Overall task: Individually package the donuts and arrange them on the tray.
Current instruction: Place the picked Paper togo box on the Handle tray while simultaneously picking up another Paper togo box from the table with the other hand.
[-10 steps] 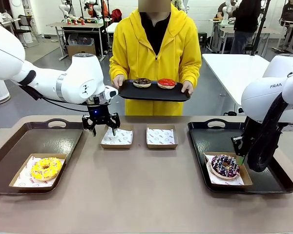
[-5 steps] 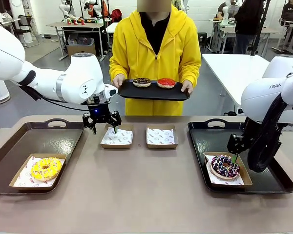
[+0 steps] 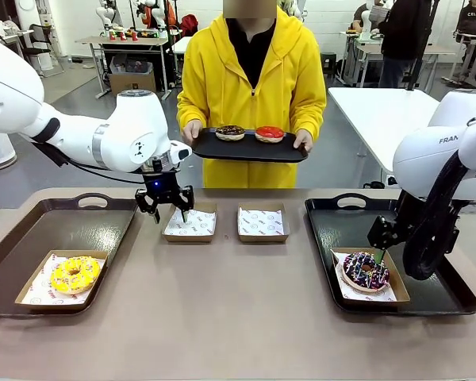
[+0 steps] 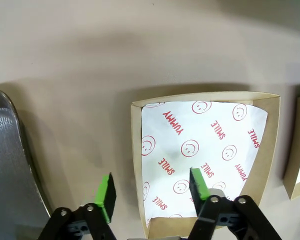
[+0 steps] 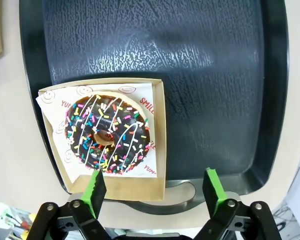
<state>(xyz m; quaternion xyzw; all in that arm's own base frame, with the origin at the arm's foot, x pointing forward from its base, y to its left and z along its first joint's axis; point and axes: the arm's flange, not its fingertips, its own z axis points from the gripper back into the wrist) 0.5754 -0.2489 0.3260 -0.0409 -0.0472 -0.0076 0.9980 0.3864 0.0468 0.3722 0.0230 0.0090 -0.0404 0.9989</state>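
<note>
Boxed and trayed, two of four: you have the yellow-iced donut (image 3: 74,275) in its box on the left tray (image 3: 79,222) and the purple sprinkled donut (image 3: 366,270) in its box on the right tray (image 3: 333,218). Outstanding, two: the chocolate donut (image 3: 230,132) and the red donut (image 3: 270,134) lie unboxed on the black tray (image 3: 246,152) the person holds at the far side. The left empty box (image 3: 190,223) and right empty box (image 3: 262,223) wait between your trays. Your left gripper (image 4: 152,192) hangs over the left empty box, jaws spread astride its wall, pinching nothing. Your right gripper (image 5: 153,187) hovers by the purple donut's box, jaws wide, empty.
</note>
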